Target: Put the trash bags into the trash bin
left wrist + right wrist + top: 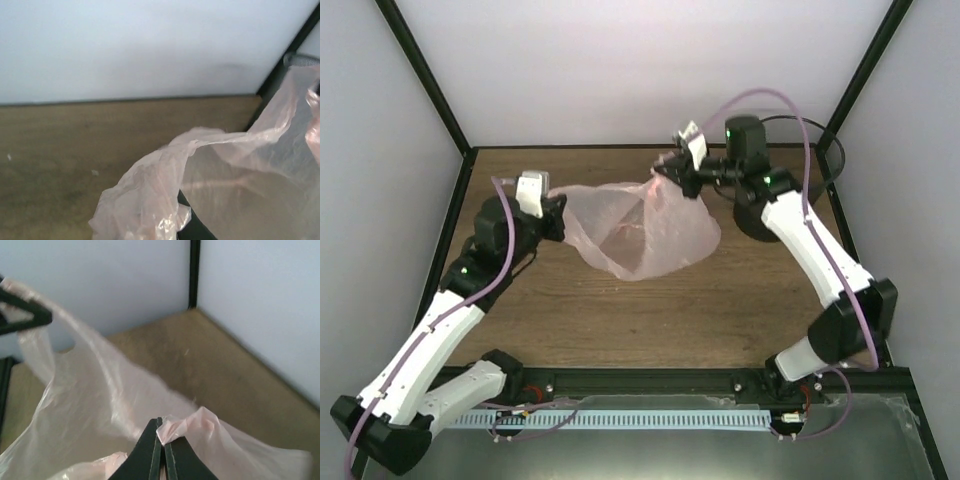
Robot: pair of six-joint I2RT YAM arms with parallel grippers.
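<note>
left gripper [556,214] clamped on the left edge of the pink bag [645,232], which is stretched over the tabletop [620,320] centre. right gripper [686,180] pinched shut on the bag's right top edge. trash bin [752,222] sits by the far right corner, beside the right arm.

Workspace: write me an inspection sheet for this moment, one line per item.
Surface: brown wooden table.
Job's things: pink bag stretched open between the two grippers; black bin in the far right corner, bag not in it.
Clutter: nothing seen.
Grippers: left gripper shut on the bag's left end; right gripper shut on a fold of its edge.
Cables: purple cables trail back from each gripper; the right one arcs across the bin in the top view.
Surroundings: white walls, black frame posts.
</note>
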